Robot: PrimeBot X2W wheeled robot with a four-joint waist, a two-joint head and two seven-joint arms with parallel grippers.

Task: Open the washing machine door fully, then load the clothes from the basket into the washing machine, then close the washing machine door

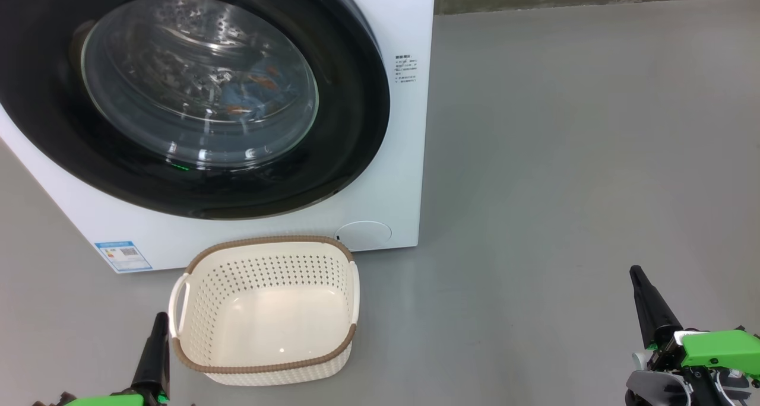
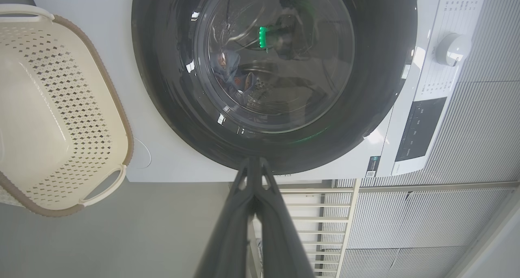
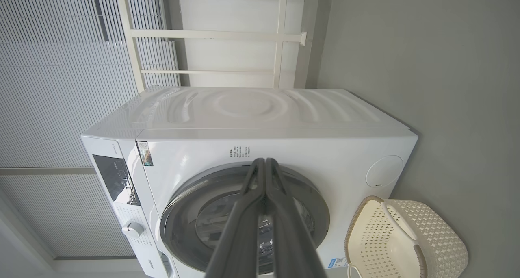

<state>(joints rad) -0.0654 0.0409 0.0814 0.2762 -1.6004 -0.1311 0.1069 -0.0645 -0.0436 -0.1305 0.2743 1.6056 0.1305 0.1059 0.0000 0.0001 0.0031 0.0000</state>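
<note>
Washing machine door [image 1: 193, 94] is shut, flush against the white front of the washing machine [image 1: 409, 156]; it has a wide glossy black rim and bulging clear glass at the centre. Through the glass: perforated steel drum [image 1: 178, 32] and the clothes [image 1: 255, 91], light blue with orange prints, lying low inside. Basket [image 1: 267, 241] stands on the grey floor [image 1: 564, 156] just in front of the machine, below the door; cream-white, perforated sides, brown woven-look rim, pale bottom bare. Blue energy label [image 1: 123, 256] sits at the machine's lower front corner, left of the basket. Round cover [image 1: 363, 235] is just behind the basket's far right corner. Left gripper [image 1: 159, 320] hangs low, just beside the basket's left handle, dark fingers pressed together with nothing between them. Right gripper [image 1: 637, 273] is well off to the right over bare floor, fingers likewise pressed together and holding nothing. Wrist views add a white dial [image 2: 453, 48] and dark control panel [image 2: 418, 127] on the machine's upper front, with a white railing [image 3: 211, 34] and ribbed wall panels [image 3: 61, 87] behind it.
</note>
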